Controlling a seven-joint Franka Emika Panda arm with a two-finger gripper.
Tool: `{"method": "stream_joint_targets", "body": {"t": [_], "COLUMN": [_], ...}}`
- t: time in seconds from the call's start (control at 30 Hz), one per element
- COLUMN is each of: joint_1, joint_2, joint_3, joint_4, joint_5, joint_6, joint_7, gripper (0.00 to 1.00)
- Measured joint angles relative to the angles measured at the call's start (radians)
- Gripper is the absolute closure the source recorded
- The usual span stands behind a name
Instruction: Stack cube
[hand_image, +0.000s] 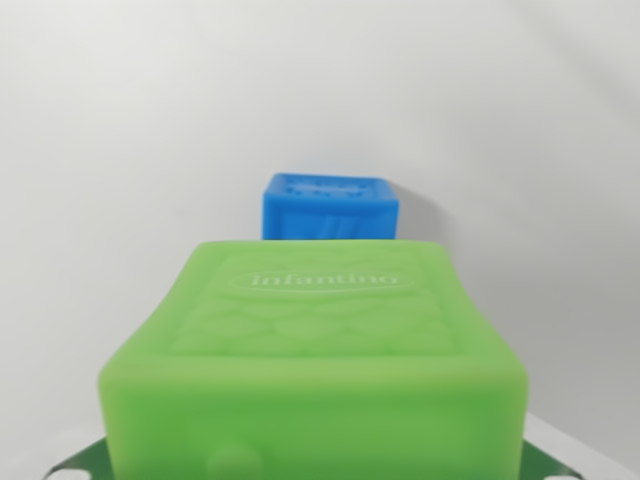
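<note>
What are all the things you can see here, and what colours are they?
Green cube: one, bright green with a raised "infantino" oval on top, close to the camera, filling the lower middle.
Blue cube: one, blue, behind the green cube, partly hidden by it.
Surface: one, plain white, all around both cubes.
Dark green bits: two, at the bottom corners beside the green cube; too little shows to tell what they are.
Robot's jaws: none can be made out in the wrist view.
</note>
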Motion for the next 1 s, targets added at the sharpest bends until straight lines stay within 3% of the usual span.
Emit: {"method": "stream_joint_targets", "body": {"t": [0.17,1.0], "joint_1": [-0.009,-0.008], "joint_2": [0.013,0.128], "joint_3": [0.000,0.000], "joint_4": [0.012,0.017], "joint_5": [0.000,0.000], "joint_6": [-0.001,0.102], "joint_7": [-0.020,-0.021], "gripper": [1.00,1.00]}}
